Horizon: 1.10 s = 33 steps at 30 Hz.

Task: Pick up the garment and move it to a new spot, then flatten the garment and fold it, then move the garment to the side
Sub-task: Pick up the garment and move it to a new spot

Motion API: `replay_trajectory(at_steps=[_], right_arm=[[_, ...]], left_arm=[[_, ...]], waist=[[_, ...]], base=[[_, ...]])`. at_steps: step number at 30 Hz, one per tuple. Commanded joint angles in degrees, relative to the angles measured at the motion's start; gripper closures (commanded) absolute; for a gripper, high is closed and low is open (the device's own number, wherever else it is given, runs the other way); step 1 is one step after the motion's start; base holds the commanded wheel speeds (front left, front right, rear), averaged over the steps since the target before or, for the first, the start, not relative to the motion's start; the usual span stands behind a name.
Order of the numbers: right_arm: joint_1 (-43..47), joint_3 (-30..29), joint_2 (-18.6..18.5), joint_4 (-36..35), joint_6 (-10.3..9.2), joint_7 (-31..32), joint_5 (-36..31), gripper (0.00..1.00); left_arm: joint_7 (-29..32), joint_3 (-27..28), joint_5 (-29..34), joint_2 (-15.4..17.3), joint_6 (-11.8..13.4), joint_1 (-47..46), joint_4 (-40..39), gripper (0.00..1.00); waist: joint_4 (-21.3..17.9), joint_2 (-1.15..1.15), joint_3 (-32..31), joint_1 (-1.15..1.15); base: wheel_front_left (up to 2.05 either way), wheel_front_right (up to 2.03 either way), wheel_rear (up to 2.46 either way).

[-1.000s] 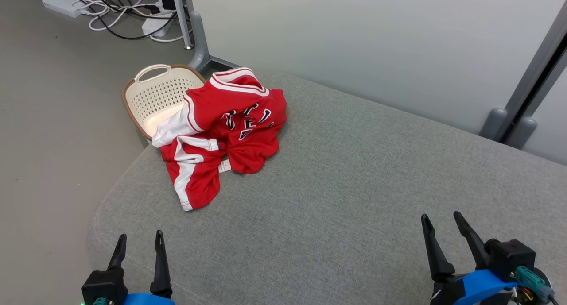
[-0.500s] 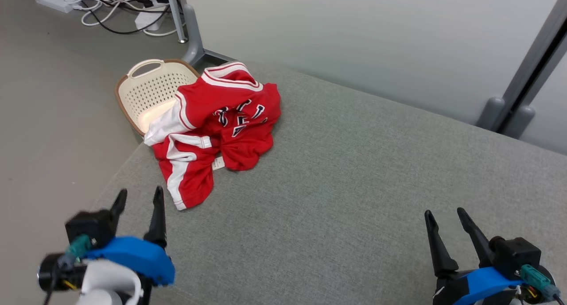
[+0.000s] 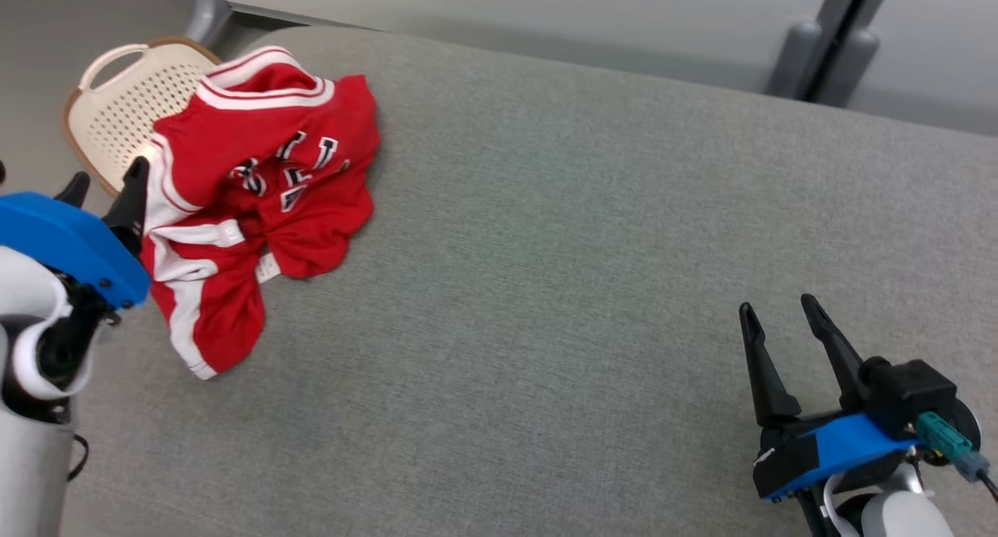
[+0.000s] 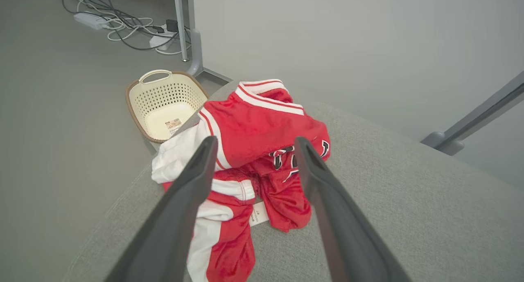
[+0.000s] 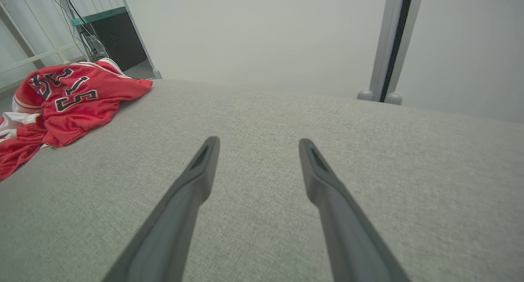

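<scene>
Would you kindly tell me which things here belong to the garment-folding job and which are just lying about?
Belong to the job: red garment; grey padded surface it lies on; left gripper, open; right gripper, open.
Just lying about: cream basket; floor cables; partition post.

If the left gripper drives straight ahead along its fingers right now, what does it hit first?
Most likely the crumpled red jersey: the open left gripper frames it dead ahead in the left wrist view, lying on the grey cushion. Depth is unclear.
</scene>
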Motion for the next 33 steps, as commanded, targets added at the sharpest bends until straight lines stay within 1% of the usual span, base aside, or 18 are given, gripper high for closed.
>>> replay_trajectory(at_steps=[1,8,13,17,20,24,26,27,28,29,30,33], right_arm=[[-1.24,0.36,-0.27,-0.65,0.03,0.14,-0.4,0.0],[-4.29,2.44,-0.24,-2.27,0.04,-0.38,-0.3,0.0],[-5.54,2.84,-0.25,-3.02,0.03,-1.15,0.42,0.0],[-6.07,2.5,-0.24,-3.1,0.03,-1.61,0.61,0.0],[-6.49,2.55,-0.23,-3.06,0.03,-1.75,0.57,0.0],[-6.93,2.63,-0.23,-2.98,0.03,-2.02,0.84,0.0],[-6.86,2.59,-0.23,-2.84,0.03,-2.05,0.98,0.0],[-6.81,2.57,-0.23,-2.77,0.03,-2.03,0.99,0.0],[-6.76,2.52,-0.23,-2.73,0.03,-1.99,1.09,0.0],[-6.66,2.4,-0.23,-2.62,0.03,-2.01,1.22,0.0],[-6.52,2.32,-0.23,-2.51,0.03,-1.98,1.3,0.0],[-6.07,2.08,-0.23,-2.18,0.03,-2.1,1.53,0.0]], left_arm=[[1.16,0.75,-0.85,0.77,-0.09,-1.61,0.69,0.0],[8.81,4.32,-5.53,4.67,0.96,-6.1,4.33,0.0],[11.69,6.48,-6.8,7.06,2.92,-7.33,4.95,0.0],[13.54,6.89,-6.81,8.04,4.75,-6.8,5.67,0.0],[14.66,6.74,-5.85,9.05,6.61,-5.26,6.93,0.0],[14.79,4.72,-1.36,11.75,9.4,-3.5,9.2,0.0],[16.0,3.16,0.57,12.78,10.74,-2.44,10.56,0.0],[16.83,2.46,1.23,13.17,11.06,-2.02,10.94,0.19],[17.25,1.91,1.73,13.43,11.26,-2.01,11.12,0.66],[17.49,1.57,1.94,13.46,11.33,-2.09,11.19,1.0],[17.66,1.38,1.94,13.26,11.22,-2.12,11.3,1.0],[15.59,1.45,1.6,12.76,9.93,-2.67,11.24,1.0]], waist=[[-4.5,0.0,4.68,-0.01],[-10.43,0.0,10.6,-0.01],[-13.91,0.0,14.02,-0.01],[-16.05,0.0,15.75,-0.01],[-17.33,0.0,16.4,-0.01],[-18.55,0.0,16.56,-0.01],[-18.85,0.0,16.39,-0.01],[-18.94,0.0,16.25,-0.01],[-18.98,0.0,16.07,-0.01],[-18.97,0.0,15.84,-0.01],[-18.9,0.0,15.56,-0.01],[-18.33,0.0,14.26,-0.01]], base=[[0.0,0.0,0.0],[0.0,0.0,0.0],[0.0,0.0,0.0],[0.0,0.0,0.0],[0.0,0.0,0.0],[0.0,0.0,0.0],[0.0,0.0,0.0],[0.0,0.0,0.0],[0.0,0.0,0.0],[0.0,0.0,0.0],[0.0,0.0,0.0],[0.0,0.0,0.0]])
